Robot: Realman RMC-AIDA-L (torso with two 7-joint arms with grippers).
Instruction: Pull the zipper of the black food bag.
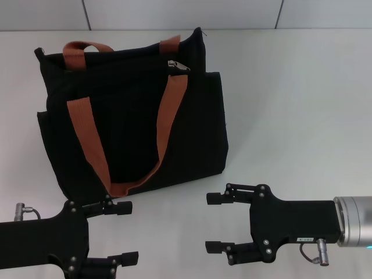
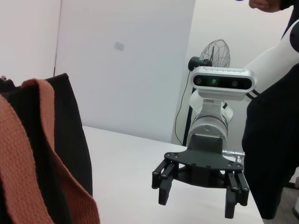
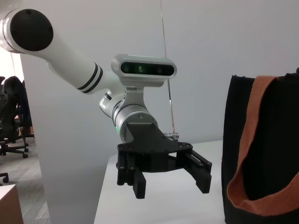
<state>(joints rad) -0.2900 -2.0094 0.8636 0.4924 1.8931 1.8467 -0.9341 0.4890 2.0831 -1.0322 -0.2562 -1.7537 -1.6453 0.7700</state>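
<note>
My left gripper (image 1: pixel 119 232) and right gripper (image 1: pixel 218 222) hover near, jaws apart; the black food bag (image 1: pixel 133 116) stands far-left, its zipper (image 1: pixel 177 65) exposed for grasping.

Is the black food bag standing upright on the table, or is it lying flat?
Upright. The black food bag stands on the table, its zipper at the top edge and one orange strap arching above.

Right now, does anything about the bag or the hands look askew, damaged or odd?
Nothing stands out. The black food bag sits intact on the table, zipper at its top edge. The left hand and right hand hover open in front of it, apart from it.
</note>
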